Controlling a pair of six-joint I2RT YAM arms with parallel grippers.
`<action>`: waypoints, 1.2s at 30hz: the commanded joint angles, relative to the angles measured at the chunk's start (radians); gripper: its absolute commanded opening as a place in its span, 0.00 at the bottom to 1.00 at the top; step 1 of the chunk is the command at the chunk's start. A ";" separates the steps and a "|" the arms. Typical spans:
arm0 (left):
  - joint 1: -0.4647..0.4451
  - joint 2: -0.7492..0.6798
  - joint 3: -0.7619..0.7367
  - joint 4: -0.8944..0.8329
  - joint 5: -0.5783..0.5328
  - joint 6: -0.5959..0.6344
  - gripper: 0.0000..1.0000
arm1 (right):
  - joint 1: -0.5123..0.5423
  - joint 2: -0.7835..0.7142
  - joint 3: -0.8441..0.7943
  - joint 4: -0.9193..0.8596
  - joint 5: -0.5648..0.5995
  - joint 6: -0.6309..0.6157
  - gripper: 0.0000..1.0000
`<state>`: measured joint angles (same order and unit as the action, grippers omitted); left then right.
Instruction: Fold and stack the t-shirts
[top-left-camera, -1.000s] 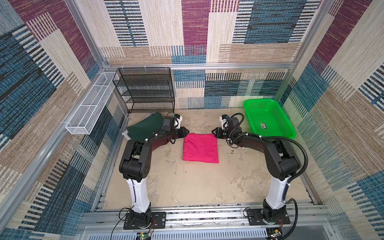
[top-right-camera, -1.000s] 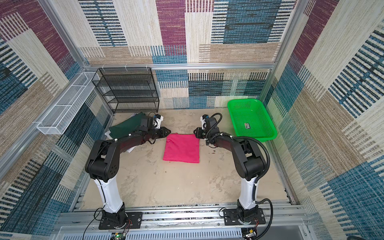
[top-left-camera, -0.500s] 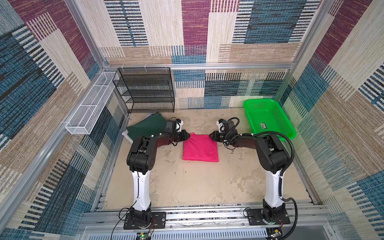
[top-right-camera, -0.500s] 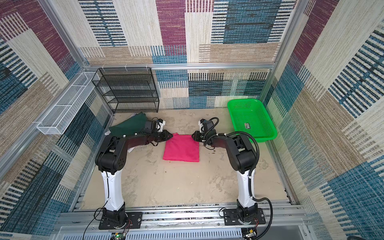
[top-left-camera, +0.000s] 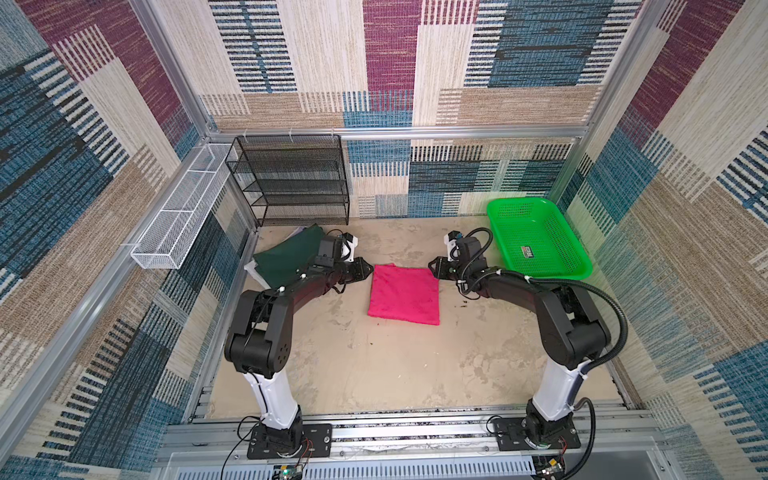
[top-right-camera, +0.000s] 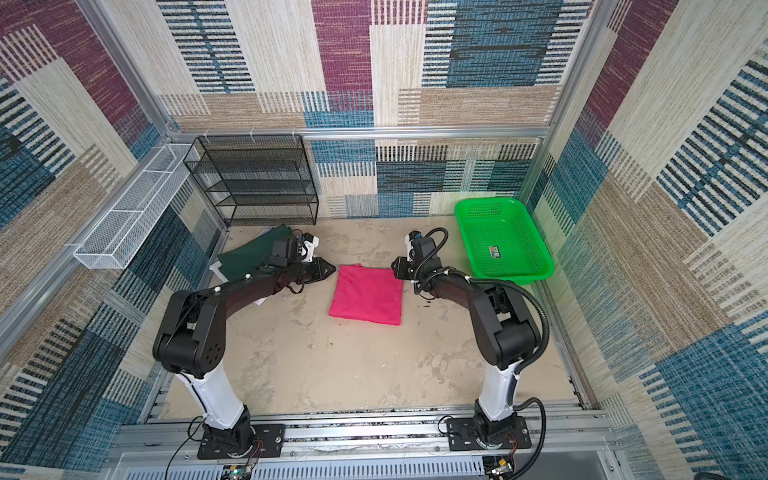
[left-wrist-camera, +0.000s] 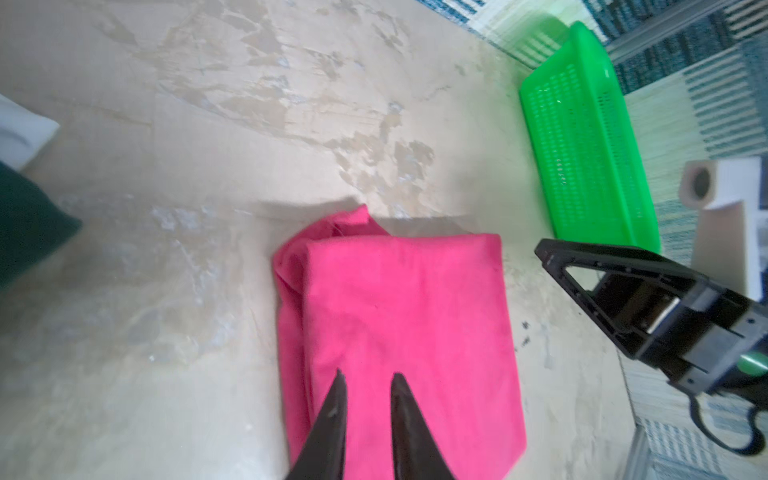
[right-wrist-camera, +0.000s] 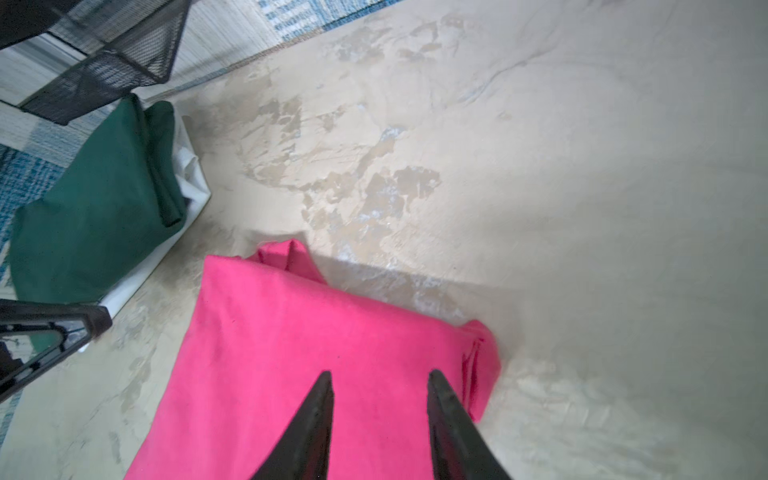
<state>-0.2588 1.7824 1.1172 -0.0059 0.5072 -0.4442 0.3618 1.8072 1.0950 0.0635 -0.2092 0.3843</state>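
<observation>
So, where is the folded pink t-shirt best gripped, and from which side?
Probably at the left and right edges of the pink t-shirt, one arm per side, jaws low: it lies flat in layers, so pinching all of them should keep the fold.

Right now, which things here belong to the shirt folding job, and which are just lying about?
Part of the job:
- folded pink t-shirt, in the middle
- dark green t-shirt
- white t-shirt, under the green one

Just lying about:
- green plastic basket, empty
- black mesh rack
- white wire tray on the side wall
</observation>
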 joint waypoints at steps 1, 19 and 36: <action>-0.027 -0.070 -0.084 -0.035 0.105 -0.063 0.20 | 0.019 -0.058 -0.055 0.002 -0.062 0.025 0.39; -0.065 -0.008 -0.284 0.136 0.225 -0.084 0.19 | 0.160 -0.176 -0.405 0.190 -0.173 0.296 0.36; -0.014 -0.049 -0.371 0.077 0.216 -0.014 0.17 | 0.103 -0.167 -0.488 0.056 -0.093 0.276 0.35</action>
<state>-0.2775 1.7557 0.7528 0.0986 0.7315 -0.4862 0.4679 1.6512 0.6140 0.2592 -0.3779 0.6750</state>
